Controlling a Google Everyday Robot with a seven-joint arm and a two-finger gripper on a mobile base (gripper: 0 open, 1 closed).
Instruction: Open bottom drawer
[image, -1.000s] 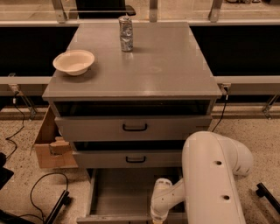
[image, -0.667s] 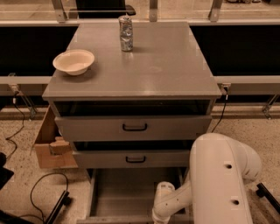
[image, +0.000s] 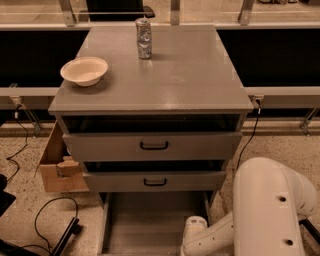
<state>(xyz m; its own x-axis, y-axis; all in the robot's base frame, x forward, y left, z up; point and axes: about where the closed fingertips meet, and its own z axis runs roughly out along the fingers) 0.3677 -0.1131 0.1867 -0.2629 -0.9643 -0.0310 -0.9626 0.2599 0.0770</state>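
The grey cabinet (image: 150, 95) has three drawers. The bottom drawer (image: 150, 225) is pulled far out, and its plain grey tray shows down to the frame's lower edge. Its front and black handle are out of view below. The middle drawer (image: 155, 181) and the top drawer (image: 154, 145) stand slightly ajar with dark gaps above them. My white arm (image: 260, 210) comes in from the lower right. Its wrist (image: 195, 237) hangs over the tray's right side. The gripper itself is below the frame and not in view.
A cream bowl (image: 84, 70) and a silver can (image: 144, 38) stand on the cabinet top. A cardboard box (image: 57, 162) sits on the floor at the left. Black cables (image: 45, 220) lie on the speckled floor at the lower left.
My arm has shifted to the right and back a little. The bottom drawer's tray shows slightly more.
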